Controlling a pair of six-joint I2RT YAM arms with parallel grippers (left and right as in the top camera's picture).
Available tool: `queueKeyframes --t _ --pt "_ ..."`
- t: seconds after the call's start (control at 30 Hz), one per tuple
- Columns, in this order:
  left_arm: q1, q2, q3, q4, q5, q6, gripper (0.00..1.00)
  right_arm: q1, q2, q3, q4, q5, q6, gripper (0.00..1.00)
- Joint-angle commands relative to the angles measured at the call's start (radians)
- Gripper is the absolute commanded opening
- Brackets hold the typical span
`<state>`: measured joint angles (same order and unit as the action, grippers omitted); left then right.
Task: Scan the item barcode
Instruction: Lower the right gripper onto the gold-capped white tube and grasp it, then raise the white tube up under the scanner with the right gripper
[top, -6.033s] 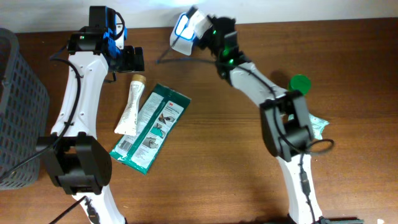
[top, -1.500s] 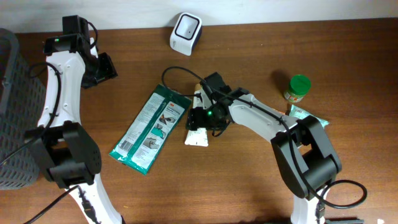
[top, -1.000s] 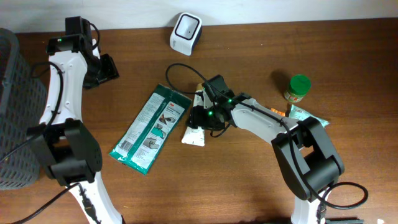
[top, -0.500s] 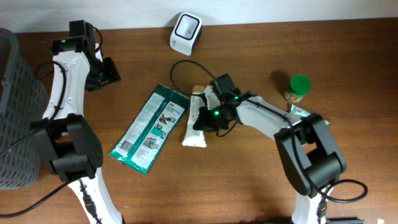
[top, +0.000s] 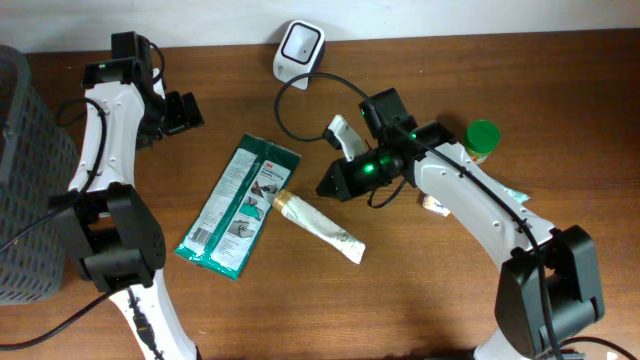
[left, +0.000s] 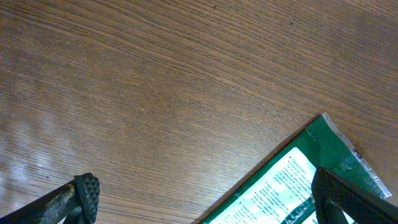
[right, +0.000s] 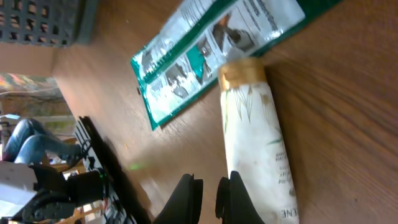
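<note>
A white tube with a gold cap (top: 320, 228) (right: 256, 144) lies slanted on the wooden table, its cap touching a green packet (top: 238, 205) (right: 214, 46) (left: 297, 183). My right gripper (top: 327, 187) (right: 210, 200) hangs just above and to the right of the tube's cap end, shut with nothing between its fingers. The white barcode scanner (top: 300, 45) stands at the back edge. My left gripper (top: 183, 110) (left: 205, 208) is open wide at the far left, above bare table beside the packet's upper corner.
A dark mesh basket (top: 30, 170) (right: 43, 18) stands at the left edge. A green-capped jar (top: 481, 140) and a pale teal packet (top: 508, 198) sit at the right, behind the right arm.
The tube has swung from lying beside the packet to a slant to the right of it. My right gripper let it go, shut and pulled back up. The left gripper opened wider.
</note>
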<state>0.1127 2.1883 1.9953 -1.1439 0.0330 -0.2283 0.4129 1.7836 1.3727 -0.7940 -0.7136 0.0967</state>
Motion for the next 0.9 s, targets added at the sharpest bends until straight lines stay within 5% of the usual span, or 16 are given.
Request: queueKeyframes --t 0.0,0.23,0.4,0.47,0.67,0.73,0.87 --pt "0.002 0.007 0.014 0.001 -0.006 -0.001 1.00 0.005 0.058 0.011 -0.067 0.080 -0.080 0.25" --pt "0.002 0.007 0.014 0.006 -0.006 -0.001 1.00 0.190 0.088 0.011 -0.085 0.438 -0.198 0.83" --pt "0.002 0.007 0.014 0.006 -0.006 -0.001 0.99 0.293 0.113 0.011 -0.090 0.589 -0.275 0.98" --pt "0.002 0.007 0.014 0.006 -0.006 -0.001 0.99 0.326 0.173 0.011 -0.101 0.629 -0.284 0.92" --pt "0.002 0.007 0.014 0.006 -0.006 -0.001 1.00 0.327 0.215 0.011 -0.100 0.640 -0.275 0.43" --pt "0.002 0.007 0.014 0.005 -0.006 -0.001 0.99 0.317 0.215 0.011 -0.100 0.640 -0.254 0.04" --pt "0.002 0.007 0.014 0.005 -0.006 -0.001 0.99 0.255 0.204 0.037 -0.108 0.588 -0.163 0.04"
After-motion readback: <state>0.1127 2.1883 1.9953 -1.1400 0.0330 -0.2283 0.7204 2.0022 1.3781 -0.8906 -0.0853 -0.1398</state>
